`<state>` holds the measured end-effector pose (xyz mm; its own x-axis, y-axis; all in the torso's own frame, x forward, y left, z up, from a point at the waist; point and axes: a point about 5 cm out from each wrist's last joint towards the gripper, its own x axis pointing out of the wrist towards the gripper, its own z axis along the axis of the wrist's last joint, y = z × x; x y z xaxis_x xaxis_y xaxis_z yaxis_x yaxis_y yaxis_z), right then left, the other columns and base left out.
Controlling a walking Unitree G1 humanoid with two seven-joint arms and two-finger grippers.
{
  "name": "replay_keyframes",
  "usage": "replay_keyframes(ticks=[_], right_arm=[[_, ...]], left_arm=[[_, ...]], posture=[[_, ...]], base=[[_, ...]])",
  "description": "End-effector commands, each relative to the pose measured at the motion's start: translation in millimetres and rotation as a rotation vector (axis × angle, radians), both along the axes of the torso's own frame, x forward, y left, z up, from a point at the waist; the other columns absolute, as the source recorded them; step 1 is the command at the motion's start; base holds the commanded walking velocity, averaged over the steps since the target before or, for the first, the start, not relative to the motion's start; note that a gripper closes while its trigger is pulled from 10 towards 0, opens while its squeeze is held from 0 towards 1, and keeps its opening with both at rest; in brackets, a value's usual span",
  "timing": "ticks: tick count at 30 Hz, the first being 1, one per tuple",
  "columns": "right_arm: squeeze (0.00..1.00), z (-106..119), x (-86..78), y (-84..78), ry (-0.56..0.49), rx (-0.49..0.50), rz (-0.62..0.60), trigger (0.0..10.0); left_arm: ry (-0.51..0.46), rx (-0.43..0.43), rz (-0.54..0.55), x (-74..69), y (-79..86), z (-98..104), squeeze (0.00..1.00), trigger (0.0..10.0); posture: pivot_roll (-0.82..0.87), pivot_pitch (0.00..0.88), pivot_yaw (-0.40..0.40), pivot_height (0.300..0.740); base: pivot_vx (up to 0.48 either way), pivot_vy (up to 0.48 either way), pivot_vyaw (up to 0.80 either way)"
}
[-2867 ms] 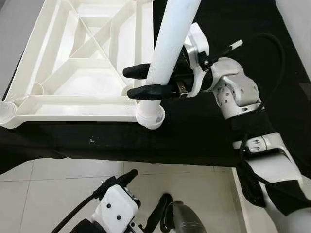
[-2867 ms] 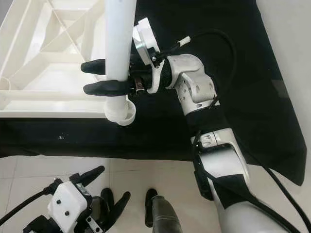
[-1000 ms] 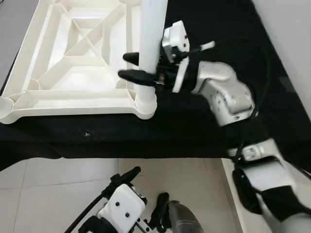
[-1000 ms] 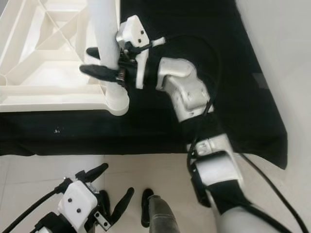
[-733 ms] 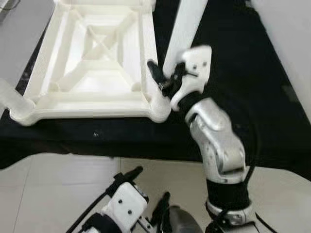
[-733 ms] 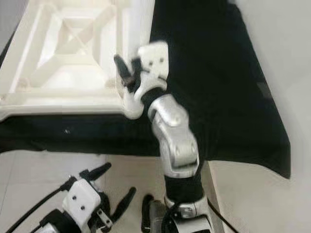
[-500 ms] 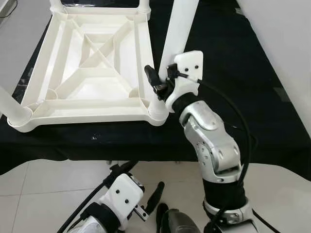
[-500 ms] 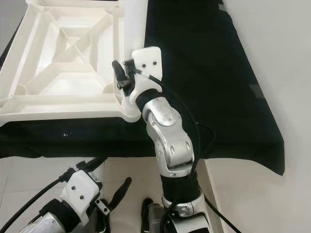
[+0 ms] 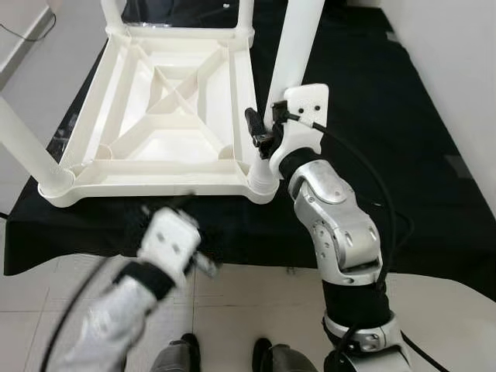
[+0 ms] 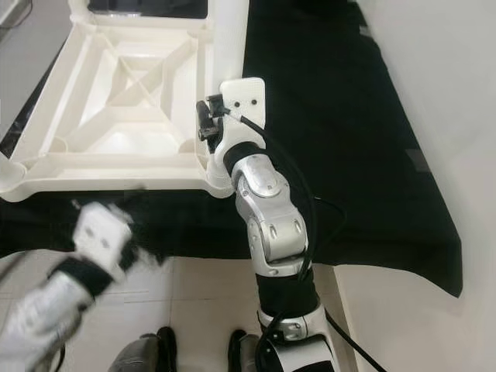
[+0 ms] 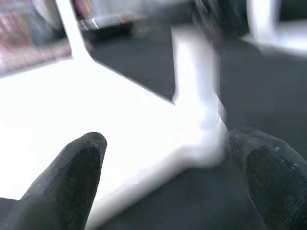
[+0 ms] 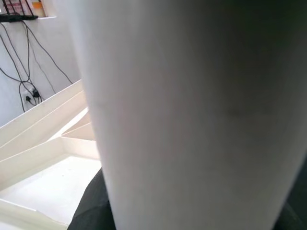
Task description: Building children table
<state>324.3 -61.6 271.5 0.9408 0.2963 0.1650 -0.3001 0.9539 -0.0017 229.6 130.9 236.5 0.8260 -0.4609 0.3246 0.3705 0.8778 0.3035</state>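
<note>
On black cloth point(image 9: 403, 155), right gripper point(image 9: 260, 139) clasps table leg point(image 9: 298, 39) (upright).

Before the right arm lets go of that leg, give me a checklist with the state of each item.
1. Table leg standing in the near right corner socket of the upturned table top: ok; depth of seating: cannot tell.
2. Right gripper at the leg just above the socket: ok; firmness of grip: cannot tell.
3. Near left leg in its corner: ok.
4. Table top lying flat on the black cloth: ok.
5. Left gripper open, pointing at the table corner: ok; it is blurred in the head views, so its position is uncertain.
</note>
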Motion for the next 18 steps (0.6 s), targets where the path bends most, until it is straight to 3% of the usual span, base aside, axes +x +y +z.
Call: replay_keyframes(ticks=[1, 2, 6, 7, 8, 11, 15, 16, 17, 18], right_arm=[[0.0, -44, 8.5, -7.5, 0.225, -0.013, -0.055, 10.0], [0.0, -44, 8.6, -7.1, 0.224, -0.011, -0.054, 10.0], [0.0, -44, 8.2, -4.9, 0.221, -0.006, -0.05, 10.0], [0.0, -42, 5.7, 2.0, 0.209, 0.011, -0.025, 10.0], [0.0, -42, 5.7, 2.0, 0.209, 0.011, -0.025, 10.0], [0.0, -42, 1.5, 10.3, 0.206, 0.023, 0.011, 10.0], [0.0, -44, -1.1, 14.0, 0.21, 0.025, 0.03, 10.0], [0.0, -46, -2.2, 15.2, 0.213, 0.023, 0.036, 10.0], [0.0, -52, -5.4, 17.8, 0.229, 0.014, 0.05, 10.0], [0.0, -52, -5.4, 17.8, 0.229, 0.014, 0.05, 10.0]], left_arm=[[-0.037, -0.032, -0.003, 0.1, 6.2, 16, 0.0, 10.0], [-0.08, -0.042, -0.017, 3.2, 7.7, 30, 0.0, 10.0], [-0.127, -0.074, -0.048, 7.4, 8.9, 49, 0.0, 10.0], [-0.161, -0.105, -0.149, 13.2, 5.6, 73, 0.0, 10.0], [-0.161, -0.105, -0.149, 13.2, 5.6, 73, 0.0, 10.0], [-0.184, -0.133, -0.295, 21.6, -1.4, 105, 0.0, 10.0], [-0.171, -0.145, -0.381, 28.2, -7.3, 119, 0.0, 10.0], [-0.174, -0.137, -0.405, 31.6, -9.9, 125, 0.0, 10.0], [-0.157, -0.148, -0.427, 46.5, -16.1, 139, 0.0, 10.0], [-0.157, -0.148, -0.427, 46.5, -16.1, 139, 0.0, 10.0]], posture=[[0.06, 0.183, -0.089, 0.74], [0.06, 0.179, -0.086, 0.74], [0.06, 0.173, -0.082, 0.74], [0.06, 0.168, -0.077, 0.74], [0.06, 0.168, -0.077, 0.74], [0.06, 0.168, -0.067, 0.74], [0.06, 0.169, -0.063, 0.74], [0.06, 0.168, -0.062, 0.74], [0.05, 0.168, -0.05, 0.74], [0.05, 0.168, -0.05, 0.74]], base=[[0.0, 0.0, 0.0], [0.0, 0.0, 0.0], [0.0, 0.0, 0.0], [0.0, 0.0, 0.0], [0.0, 0.0, 0.0], [0.0, 0.0, 0.0], [0.0, 0.0, 0.0], [0.0, 0.0, 0.0], [0.0, 0.0, 0.0], [0.0, 0.0, 0.0]])
